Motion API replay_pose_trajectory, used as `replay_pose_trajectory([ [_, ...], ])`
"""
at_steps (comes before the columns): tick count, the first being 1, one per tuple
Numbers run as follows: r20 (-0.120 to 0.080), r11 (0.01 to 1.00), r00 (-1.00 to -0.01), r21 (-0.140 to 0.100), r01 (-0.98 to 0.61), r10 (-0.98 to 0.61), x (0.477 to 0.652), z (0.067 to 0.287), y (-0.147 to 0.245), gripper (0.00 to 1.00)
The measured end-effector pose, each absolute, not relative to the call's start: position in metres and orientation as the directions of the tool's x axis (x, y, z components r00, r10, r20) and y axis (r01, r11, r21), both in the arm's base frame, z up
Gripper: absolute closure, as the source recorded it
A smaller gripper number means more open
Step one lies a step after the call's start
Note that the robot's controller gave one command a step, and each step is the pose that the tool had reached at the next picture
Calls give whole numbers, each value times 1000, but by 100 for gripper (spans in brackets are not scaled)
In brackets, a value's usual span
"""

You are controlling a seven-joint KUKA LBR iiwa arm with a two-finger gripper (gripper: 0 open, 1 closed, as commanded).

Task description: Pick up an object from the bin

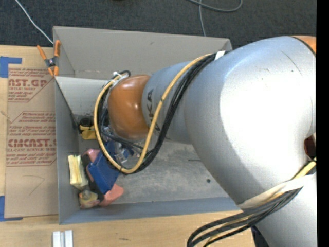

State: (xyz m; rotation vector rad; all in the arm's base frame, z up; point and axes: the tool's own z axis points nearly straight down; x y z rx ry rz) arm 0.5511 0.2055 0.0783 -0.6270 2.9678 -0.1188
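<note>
Camera view, bin (154, 48), lower-left corner: yellow block (76, 170), blue block (104, 176) and pink piece (115, 192) lie heaped. Claw (115, 149) sits low over the blue block, just right of the heap; whether it is open or closed cannot be told. Likely the grasping step. Next move needs a sure grip, then a straight lift.

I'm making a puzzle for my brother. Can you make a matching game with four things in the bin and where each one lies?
Things:
1 blue block
2 pale yellow sponge
3 pink piece
4 small yellow toy

Places:
A farthest up the left wall of the bin, apart from the heap
B against the left wall, in the lower corner
C poking out from under the block, by the lower wall
D middle of the heap, just below the arm's orange cover

Pairs: 1-D, 2-B, 3-C, 4-A
</note>
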Motion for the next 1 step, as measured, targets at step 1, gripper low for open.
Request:
replay_pose_trajectory([
  [1,-87,912,-909,-98,-399,-407,551,78,205,100],
])
